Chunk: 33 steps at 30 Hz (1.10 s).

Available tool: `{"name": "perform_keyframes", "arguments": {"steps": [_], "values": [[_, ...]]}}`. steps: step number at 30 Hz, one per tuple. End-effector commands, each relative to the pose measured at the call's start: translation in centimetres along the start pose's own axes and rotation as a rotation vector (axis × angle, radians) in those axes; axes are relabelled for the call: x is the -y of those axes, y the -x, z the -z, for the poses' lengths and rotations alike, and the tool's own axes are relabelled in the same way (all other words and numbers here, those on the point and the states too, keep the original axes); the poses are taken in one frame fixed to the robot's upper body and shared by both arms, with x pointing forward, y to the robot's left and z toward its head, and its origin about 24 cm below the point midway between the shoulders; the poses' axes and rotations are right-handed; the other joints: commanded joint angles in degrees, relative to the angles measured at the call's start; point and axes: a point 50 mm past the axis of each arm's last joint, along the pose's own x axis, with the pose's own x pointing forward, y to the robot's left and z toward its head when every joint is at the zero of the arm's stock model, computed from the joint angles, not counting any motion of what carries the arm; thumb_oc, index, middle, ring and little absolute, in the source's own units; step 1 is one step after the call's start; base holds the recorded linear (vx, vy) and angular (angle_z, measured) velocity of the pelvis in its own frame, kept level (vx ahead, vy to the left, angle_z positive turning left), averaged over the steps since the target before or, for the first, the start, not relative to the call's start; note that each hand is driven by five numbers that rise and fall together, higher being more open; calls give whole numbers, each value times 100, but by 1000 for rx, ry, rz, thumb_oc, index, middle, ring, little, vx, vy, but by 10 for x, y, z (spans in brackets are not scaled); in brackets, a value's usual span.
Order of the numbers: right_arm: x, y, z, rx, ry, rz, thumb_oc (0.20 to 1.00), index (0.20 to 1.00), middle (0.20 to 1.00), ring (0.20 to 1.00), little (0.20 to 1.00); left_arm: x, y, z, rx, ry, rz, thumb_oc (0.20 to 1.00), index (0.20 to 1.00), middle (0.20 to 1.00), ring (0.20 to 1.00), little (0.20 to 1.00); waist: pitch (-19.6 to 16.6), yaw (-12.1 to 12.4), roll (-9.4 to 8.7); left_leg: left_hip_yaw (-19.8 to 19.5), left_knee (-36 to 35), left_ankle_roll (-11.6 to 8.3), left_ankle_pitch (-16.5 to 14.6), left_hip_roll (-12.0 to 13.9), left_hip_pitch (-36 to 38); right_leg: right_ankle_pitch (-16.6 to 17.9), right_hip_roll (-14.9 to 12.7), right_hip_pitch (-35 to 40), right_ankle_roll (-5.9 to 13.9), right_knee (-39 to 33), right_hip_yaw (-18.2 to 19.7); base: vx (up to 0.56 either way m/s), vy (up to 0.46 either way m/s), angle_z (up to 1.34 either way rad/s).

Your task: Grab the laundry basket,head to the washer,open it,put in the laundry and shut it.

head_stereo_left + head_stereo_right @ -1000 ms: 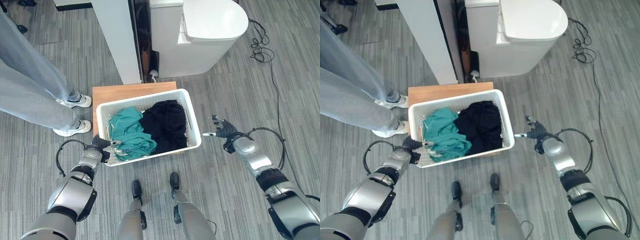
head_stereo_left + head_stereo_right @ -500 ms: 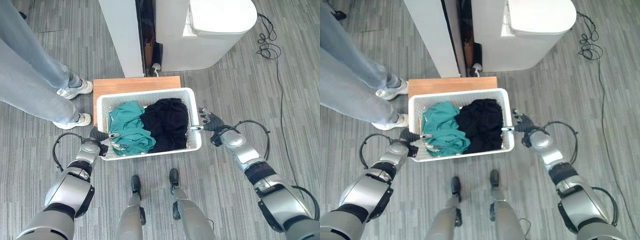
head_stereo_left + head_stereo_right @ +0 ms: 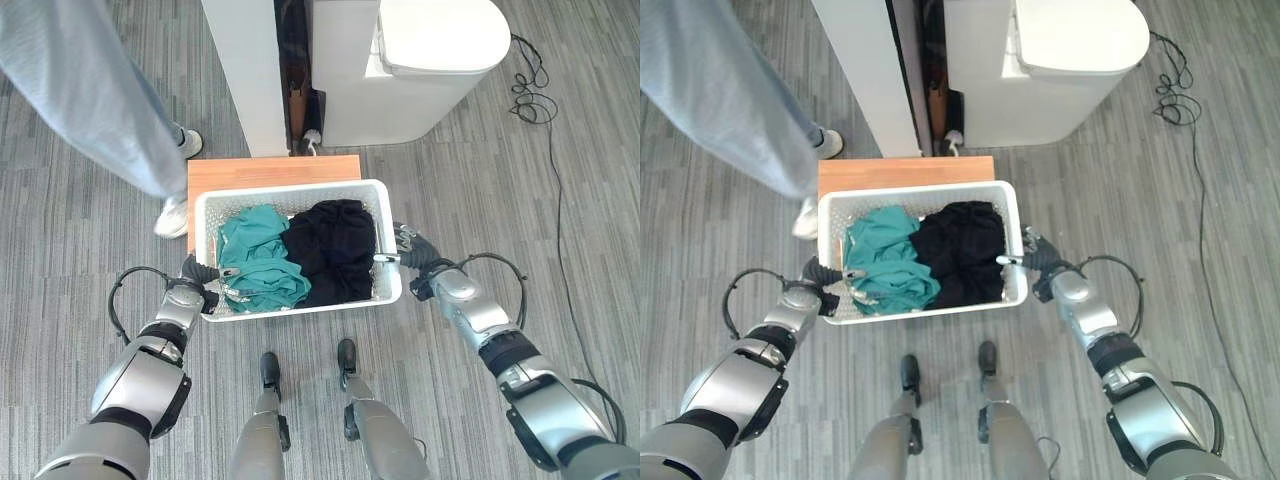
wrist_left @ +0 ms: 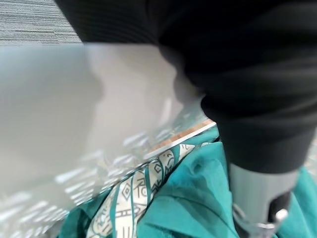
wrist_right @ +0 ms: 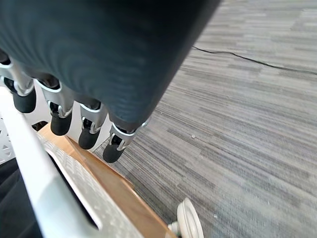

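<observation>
The white laundry basket (image 3: 300, 300) sits on a low wooden platform (image 3: 270, 172) on the grey striped floor (image 3: 480, 170), and everything else gathers round it. Inside it a teal garment (image 3: 258, 260) fills the half toward the robot's left and a black garment (image 3: 335, 250) the half toward its right, the two touching in the middle. The left hand (image 3: 196, 279) is at the basket's left end wall, pressed against the rim; its wrist camera looks over the white wall onto the teal cloth, with one silver finger reaching down inside, but how far the fingers are curled I cannot tell. The right hand (image 3: 412, 250) is at the basket's right end; its dark-tipped fingers (image 5: 57, 124) hang fairly straight just outside the rim by the handle slot, not closed round anything. Beyond the basket's far side stands the white toilet (image 3: 420, 60) with its rounded lid down, beside a tall white panel (image 3: 245, 70). A person's leg (image 3: 100, 90) in pale jeans and a white shoe (image 3: 172, 214) stand just off the basket's far left corner.
</observation>
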Motion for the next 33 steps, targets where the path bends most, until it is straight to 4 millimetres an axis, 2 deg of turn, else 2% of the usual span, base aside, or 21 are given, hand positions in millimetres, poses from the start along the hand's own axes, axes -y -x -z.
{"name": "perform_keyframes", "arguments": {"steps": [1, 4, 9, 19, 23, 26, 29, 31, 33], "values": [[-35, 2, 20, -50, -73, -121, 1000, 1000, 1000, 1000, 1000, 23, 3, 4, -17, -27, 46, 1000, 1000, 1000, 1000, 1000, -5, 164, -199, -358, 22, 79, -227, -160, -22, -31, -388, -102, 547, -6, 142, 0, 0, 0], [-38, 5, 34, -102, -133, -129, 1000, 1000, 1000, 1000, 1000, 29, 4, 6, -21, -28, 61, 1000, 1000, 1000, 1000, 1000, -8, 172, -187, -370, 22, 79, -217, -169, -43, -25, -385, -130, 543, -6, 147, 0, 0, 0], [-40, 6, 45, -141, -169, -117, 1000, 1000, 1000, 1000, 1000, 34, 6, 9, -31, -27, 72, 1000, 1000, 1000, 1000, 1000, -17, 179, -172, -372, 22, 73, -208, -172, -56, -32, -385, -120, 540, -6, 139, 0, 0, 0], [-40, 8, 49, -150, -209, -89, 1000, 1000, 1000, 1000, 1000, 46, 9, 10, -26, -14, 100, 1000, 1000, 1000, 1000, 1000, -50, 200, -143, -394, 22, 76, -186, -168, -125, -30, -389, -171, 540, -6, 130, 0, 0, 0], [-31, 6, 37, -96, -144, -46, 1000, 1000, 1000, 1000, 1000, 52, 11, 16, -33, -22, 119, 1000, 1000, 1000, 1000, 1000, -58, 178, -113, -396, 22, 80, -187, -165, -142, -29, -396, -187, 539, -6, 116, 0, 0, 0], [-27, 7, 35, -83, -125, -30, 1000, 1000, 1000, 1000, 1000, 54, 12, 19, -39, -26, 125, 1000, 1000, 1000, 1000, 1000, -78, 170, -107, -386, 22, 85, -201, -164, -127, -41, -395, -173, 537, -6, 121, 0, 0, 0], [-13, 8, 26, -40, -70, 23, 1000, 1000, 1000, 1000, 1000, 56, 13, 21, -40, -29, 127, 1000, 1000, 1000, 1000, 1000, -112, 160, -88, -386, 22, 96, -213, -171, -127, -45, -392, -180, 534, -6, 131, 0, 0, 0], [-13, 8, 26, -40, -70, 23, 1000, 1000, 1000, 1000, 1000, 56, 13, 21, -40, -29, 127, 1000, 1000, 1000, 1000, 1000, -114, 161, -87, -385, 22, 96, -213, -171, -128, -44, -392, -181, 534, -6, 131, 0, 0, 0], [-11, 9, 17, 4, -89, 24, 1000, 1000, 1000, 1000, 1000, 54, 13, 22, -44, -24, 121, 1000, 1000, 1000, 1000, 1000, -113, 150, -89, -382, 22, 100, -216, -170, -129, -38, -393, -191, 533, -6, 139, 0, 0, 0]]}}
